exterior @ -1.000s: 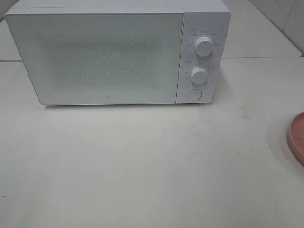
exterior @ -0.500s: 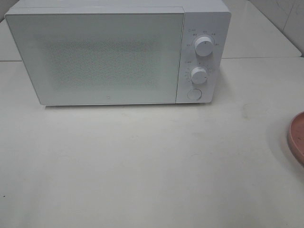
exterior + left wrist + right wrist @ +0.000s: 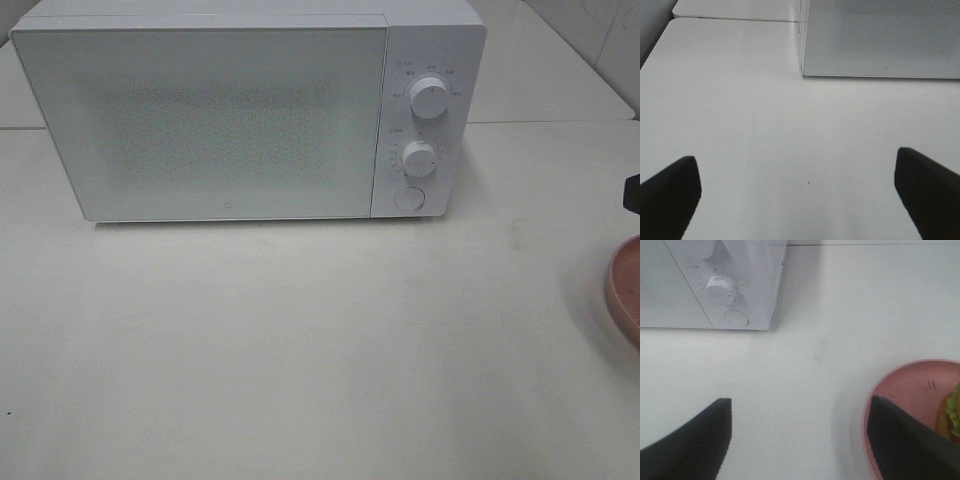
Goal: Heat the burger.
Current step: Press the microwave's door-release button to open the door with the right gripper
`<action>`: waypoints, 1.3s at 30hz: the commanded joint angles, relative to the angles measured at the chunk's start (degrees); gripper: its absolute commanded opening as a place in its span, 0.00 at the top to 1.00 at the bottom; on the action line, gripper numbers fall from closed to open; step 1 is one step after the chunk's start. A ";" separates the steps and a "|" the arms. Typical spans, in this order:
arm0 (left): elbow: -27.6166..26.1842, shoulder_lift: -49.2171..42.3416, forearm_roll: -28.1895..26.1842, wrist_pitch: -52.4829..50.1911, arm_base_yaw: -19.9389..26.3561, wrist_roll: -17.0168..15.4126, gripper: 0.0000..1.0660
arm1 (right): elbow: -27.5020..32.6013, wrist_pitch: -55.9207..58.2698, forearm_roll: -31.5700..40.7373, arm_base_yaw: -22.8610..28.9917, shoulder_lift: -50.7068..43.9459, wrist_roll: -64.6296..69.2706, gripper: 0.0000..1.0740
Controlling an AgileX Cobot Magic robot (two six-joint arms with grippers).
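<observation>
While microwave (image 3: 200,120) is shut, L gripper (image 3: 795,157) and R gripper (image 3: 800,402) hang wide open, both empty. Burger (image 3: 951,412) sits on pink plate (image 3: 900,385) just beside one R finger. Step looks like approach; next prob pickup before microwave is opened

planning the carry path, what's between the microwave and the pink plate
Nothing: only bare white table runs from the microwave to the plate, clearest in the right wrist view.

No legible txt; marks round microwave (image 3: 250,110) dials (image 3: 428,98) too small to read.
</observation>
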 commanded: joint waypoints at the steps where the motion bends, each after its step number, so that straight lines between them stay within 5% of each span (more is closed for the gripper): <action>1: 0.17 -1.32 -0.40 -0.69 -0.29 -0.06 0.08 | 0.11 -5.16 0.29 -0.11 3.67 0.46 0.31; 26: 0.17 -1.32 -0.40 -0.69 -0.29 -0.06 0.08 | 0.34 -31.86 0.29 -0.06 24.01 0.46 0.31; 39: 0.17 -1.32 -0.40 -0.69 -0.29 -0.06 0.08 | 14.09 -60.79 8.59 -0.06 25.44 -0.23 0.31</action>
